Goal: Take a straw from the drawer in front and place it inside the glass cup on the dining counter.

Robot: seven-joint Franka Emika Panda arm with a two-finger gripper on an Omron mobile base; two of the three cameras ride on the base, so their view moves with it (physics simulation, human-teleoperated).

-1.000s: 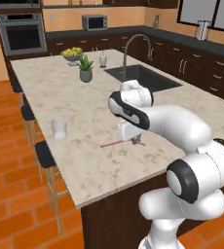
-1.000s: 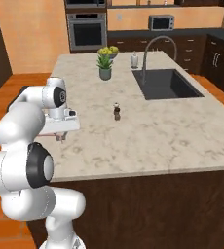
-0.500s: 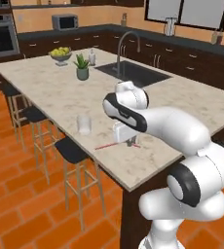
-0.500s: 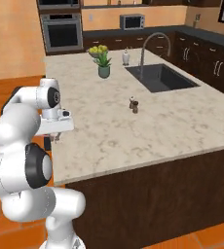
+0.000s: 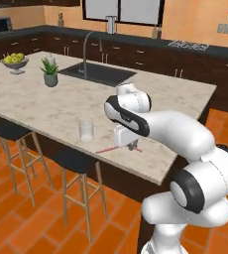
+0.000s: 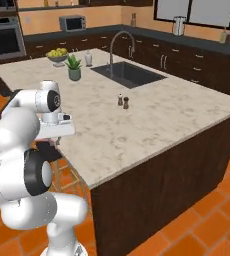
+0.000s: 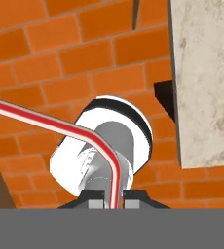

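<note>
The end effector (image 7: 112,200) is closed on the straw (image 7: 60,127), with the red and white stick pinched between its two dark tips. In the hand view the straw has a bend and runs off to the left, over the orange brick floor (image 7: 46,53), with the tabletop (image 7: 206,73) edge at the right.

In the left base view the straw (image 5: 118,148) sticks out flat under the end effector (image 5: 132,145), near the tabletop's (image 5: 46,109) front edge. The glass cup (image 5: 86,131) stands just beside it.

The right base view shows the salt and pepper shakers (image 6: 123,101) and the sink (image 6: 129,74). A potted plant (image 5: 50,72) and fruit bowl (image 5: 14,61) sit farther back. Bar stools (image 5: 74,163) stand below.
</note>
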